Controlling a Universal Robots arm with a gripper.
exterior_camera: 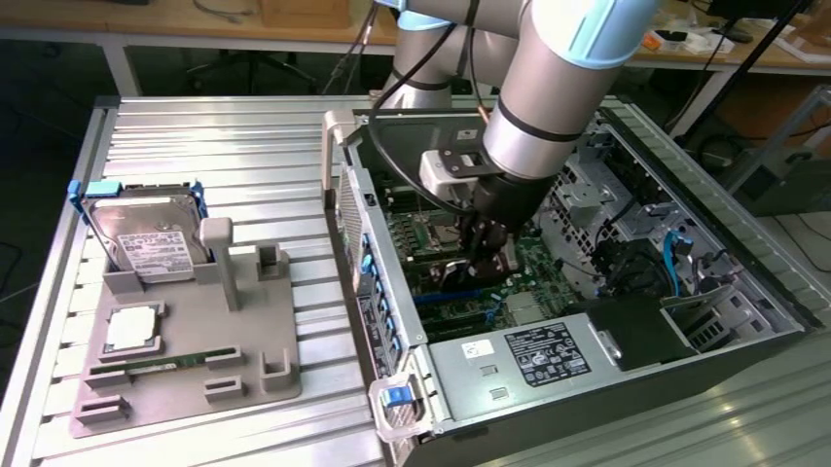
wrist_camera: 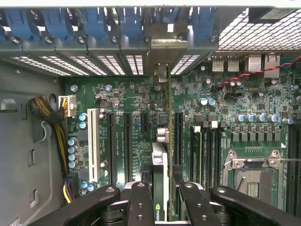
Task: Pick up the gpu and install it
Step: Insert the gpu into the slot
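one end effector opening around one gpu edge-on over the motherboard, one hard drive left on the bench

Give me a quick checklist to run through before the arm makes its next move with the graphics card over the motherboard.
1. Grip: gripper opening around the gpu, card edge-on between the fingers: ok.
2. Position: gpu inside the open computer case, above the motherboard: ok.
3. Alignment: card runs parallel to the expansion slots: ok.
4. Bracket end meets the rear slot opening: cannot tell.
5. Card edge seated in a slot: cannot tell.
6. Yellow and black cables lie off to the side of the card: ok.
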